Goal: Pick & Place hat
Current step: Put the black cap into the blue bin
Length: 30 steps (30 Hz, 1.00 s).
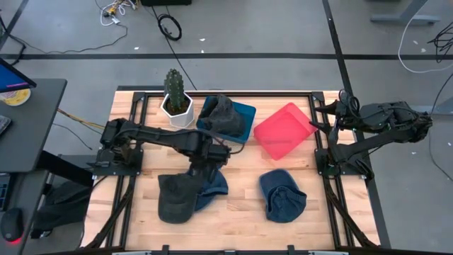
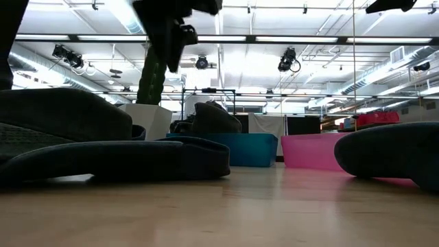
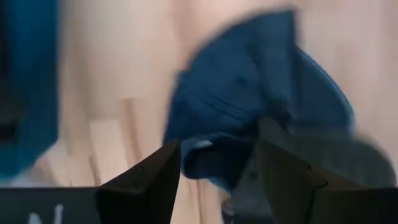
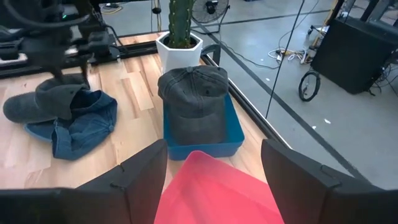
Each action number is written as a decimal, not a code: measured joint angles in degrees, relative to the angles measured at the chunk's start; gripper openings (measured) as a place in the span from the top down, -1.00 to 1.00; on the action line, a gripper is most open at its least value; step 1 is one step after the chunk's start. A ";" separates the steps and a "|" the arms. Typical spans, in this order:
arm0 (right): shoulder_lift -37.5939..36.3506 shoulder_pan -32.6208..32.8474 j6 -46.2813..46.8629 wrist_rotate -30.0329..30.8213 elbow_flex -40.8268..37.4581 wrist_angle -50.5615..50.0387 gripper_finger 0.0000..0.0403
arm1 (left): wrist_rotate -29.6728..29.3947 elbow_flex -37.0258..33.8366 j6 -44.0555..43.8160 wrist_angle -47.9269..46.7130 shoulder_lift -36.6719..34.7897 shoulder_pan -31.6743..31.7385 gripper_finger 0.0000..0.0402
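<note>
One grey hat (image 1: 221, 113) already sits in the blue bin (image 1: 244, 120), left gripper (image 1: 203, 170) hovers with fingers apart over the blue hat (image 1: 214, 185) on the surface, nothing held, red bin (image 1: 283, 131) empty, right gripper (image 4: 211, 180) parked open.

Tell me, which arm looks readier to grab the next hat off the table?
The left. Its gripper hangs open right above the blue denim hat and the grey cap. The right gripper waits by the table's far right edge, near the red bin.
</note>
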 joint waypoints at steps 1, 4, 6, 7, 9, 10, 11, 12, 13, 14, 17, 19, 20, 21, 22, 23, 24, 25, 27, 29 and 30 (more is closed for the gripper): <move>0.00 -0.02 0.61 0.00 0.00 0.00 -0.30 | 1.19 0.03 3.60 -1.05 0.12 -0.31 -0.04; 0.00 -0.01 1.58 0.00 0.00 -0.02 -0.30 | 2.82 0.04 13.12 -7.39 0.33 -1.13 -0.04; 0.00 0.00 2.02 0.01 -0.01 -0.02 -0.30 | 2.92 0.04 18.16 -11.10 0.33 -1.56 -0.04; 0.00 0.00 2.08 0.05 0.00 -0.02 -0.30 | 3.00 -0.20 20.20 -11.74 0.31 -1.77 -0.04; 0.00 0.00 2.10 0.16 0.00 -0.02 -0.30 | 3.87 -1.31 22.35 -11.61 0.31 -1.89 -0.04; 0.00 -0.01 2.24 0.19 0.00 -0.02 -0.30 | 5.20 -2.11 22.60 -11.48 0.31 -1.88 -0.04; 0.01 0.00 2.54 0.20 -0.01 -0.02 -0.30 | 6.65 -3.15 22.64 -10.87 0.31 -1.86 -0.04; 0.05 -0.02 2.89 0.20 0.00 -0.02 -0.30 | 7.87 -4.40 22.69 -10.12 0.31 -1.85 -0.04; 0.11 -0.02 3.29 0.22 0.00 -0.02 -0.30 | 8.38 -5.90 22.76 -9.37 0.31 -1.89 -0.04; 0.13 0.00 3.70 0.20 -0.01 -0.02 -0.30 | 8.41 -7.38 22.74 -8.56 0.32 -1.93 -0.04; 0.13 0.00 4.28 0.22 0.00 0.00 -0.30 | 8.47 -10.60 22.81 -8.45 0.34 -1.95 -0.02; 0.16 0.00 4.47 0.22 -0.01 0.01 -0.30 | 8.51 -12.47 22.82 -7.22 0.33 -1.95 0.01; 0.21 0.00 4.47 0.22 0.00 0.04 -0.30 | 8.51 -13.32 22.82 -6.38 0.33 -1.94 0.03; 0.30 0.00 4.47 0.26 0.00 0.07 -0.30 | 8.67 -14.08 22.75 -5.24 0.33 -1.93 0.05; 0.37 0.00 4.55 0.47 -0.02 0.09 -0.30 | 8.92 -14.86 22.61 -4.16 0.33 -1.93 0.07; 0.39 0.00 4.71 0.61 0.00 0.09 -0.30 | 9.09 -15.67 22.44 -3.05 0.33 -1.93 0.09; 0.52 0.00 4.77 0.63 -0.02 0.11 -0.30 | 9.13 -16.33 22.17 -2.04 0.33 -1.93 0.11; 0.64 -0.02 4.89 0.65 -0.01 0.20 -0.30 | 9.13 -16.83 21.93 -0.95 0.33 -1.93 0.12; 0.97 -0.01 4.90 0.63 -0.01 0.26 -0.30 | 9.19 -17.67 21.43 0.69 0.33 -1.95 0.14; 1.41 -0.01 4.89 0.66 -0.01 0.31 -0.30 | 9.19 -18.13 21.21 1.50 0.32 -1.89 0.14; 1.67 0.00 4.89 0.66 0.00 0.31 -0.30 | 9.21 -18.41 21.11 1.85 0.31 -1.79 0.14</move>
